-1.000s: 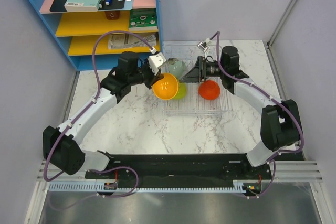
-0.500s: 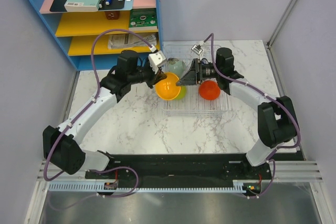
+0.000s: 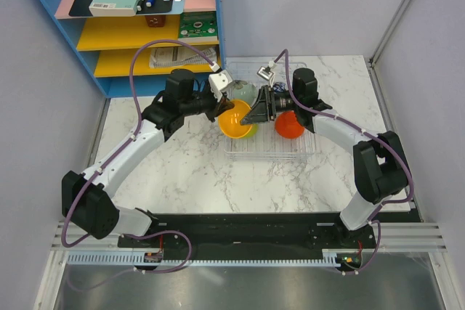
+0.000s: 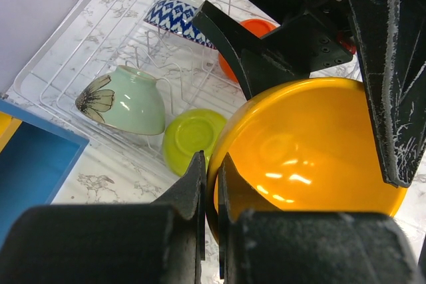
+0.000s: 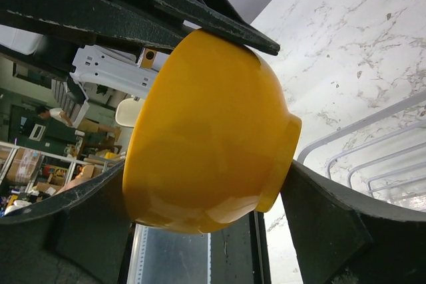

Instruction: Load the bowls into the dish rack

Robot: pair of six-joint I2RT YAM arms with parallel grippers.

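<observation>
The left gripper pinches the orange bowl by its rim, above the clear dish rack. The right gripper straddles the bowl; whether it grips cannot be told.

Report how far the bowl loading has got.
Done: four bowls sit in the dish rack: the patterned bowl, red bowl, pale green bowl and lime bowl.
In hand: the orange bowl, its rim pinched by the left gripper. The right gripper has its jaws straddling it above the rack; whether they grip is unclear.
Left: setting the orange bowl into the rack.
</observation>
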